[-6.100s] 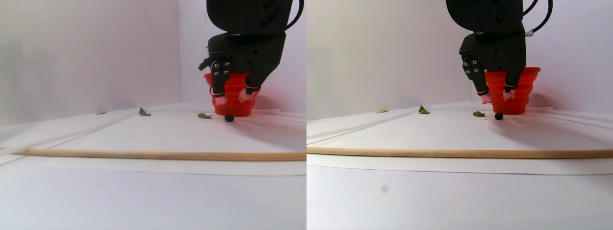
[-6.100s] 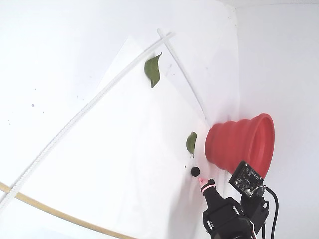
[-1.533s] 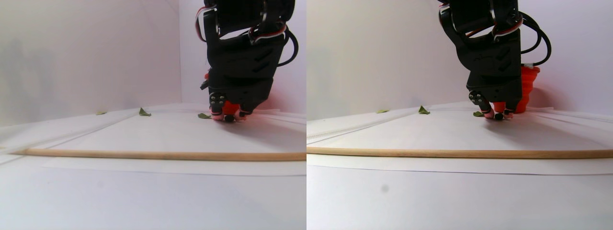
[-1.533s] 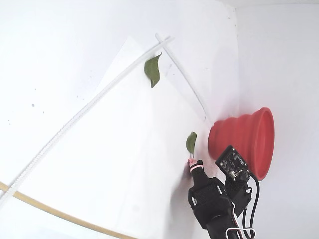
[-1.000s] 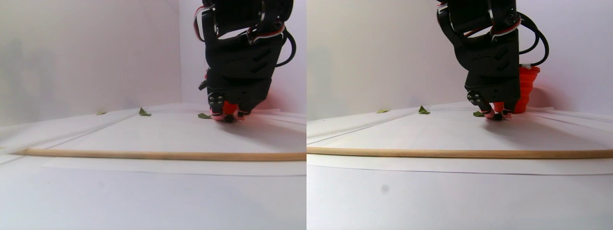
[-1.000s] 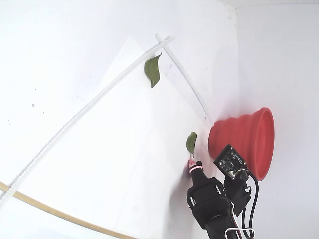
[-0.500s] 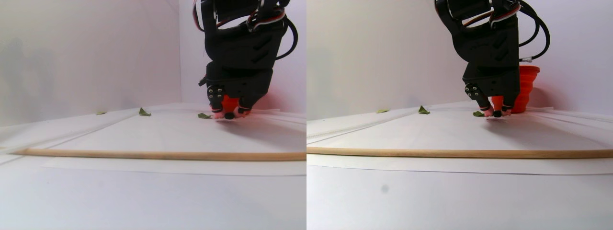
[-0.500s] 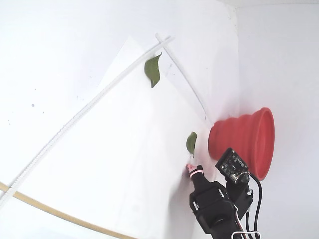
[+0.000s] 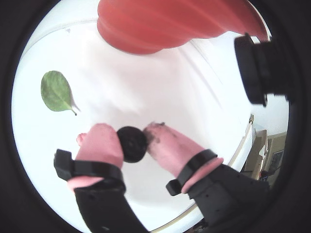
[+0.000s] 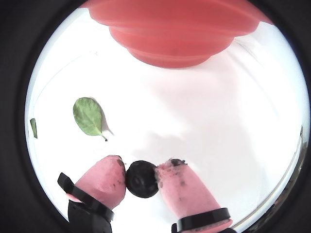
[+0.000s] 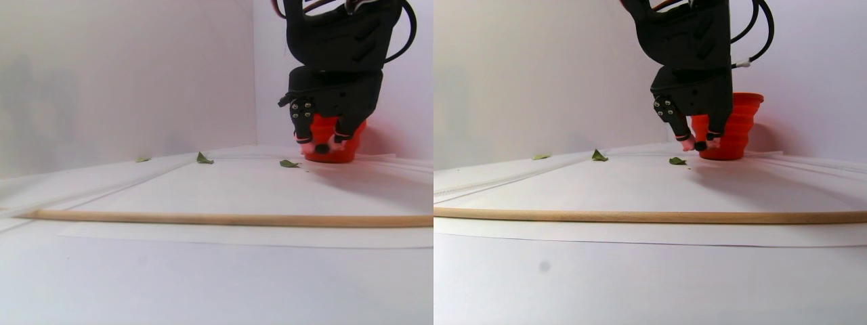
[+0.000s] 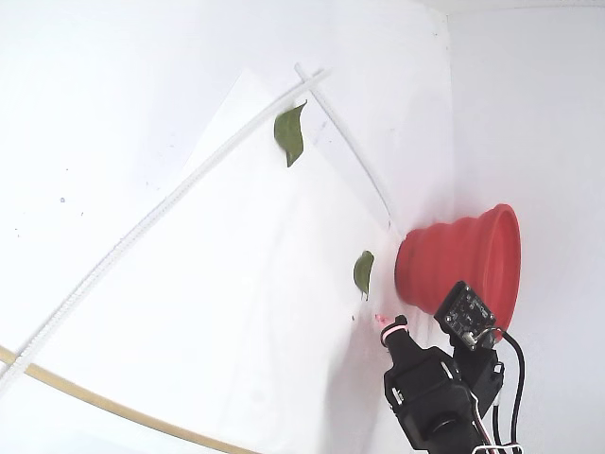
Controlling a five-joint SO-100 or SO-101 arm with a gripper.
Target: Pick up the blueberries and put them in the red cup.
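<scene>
Between fingers (image 10: 142, 180), blueberry (image 10: 141, 179), below red cup (image 10: 170, 34)

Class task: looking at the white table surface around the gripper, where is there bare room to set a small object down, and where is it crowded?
Free: the wide white stretch between the wooden dowel and the green leaves. Crowded: near the red cup, where the gripper pinches a blueberry between its pink fingertips, beside a leaf.
</scene>
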